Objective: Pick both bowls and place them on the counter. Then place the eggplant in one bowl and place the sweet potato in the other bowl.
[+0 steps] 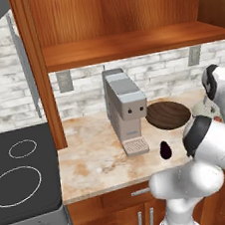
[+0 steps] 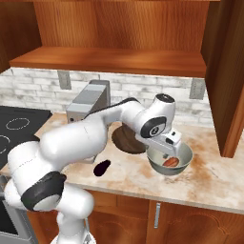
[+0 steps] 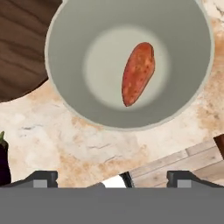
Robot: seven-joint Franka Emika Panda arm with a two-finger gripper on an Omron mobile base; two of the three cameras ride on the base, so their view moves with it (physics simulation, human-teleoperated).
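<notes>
Sweet potato (image 3: 138, 73) is lying in the grey-green bowl (image 3: 78, 96) at frame centre, so the spread claw (image 3: 111, 177) is hovering empty while the eggplant (image 3: 4, 159) is waiting lower left on the bench (image 3: 87, 144).

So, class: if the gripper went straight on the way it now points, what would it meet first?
Most likely the countertop just in front of the grey-green bowl; depth is unclear, so it might meet the bowl's rim beside it.
</notes>
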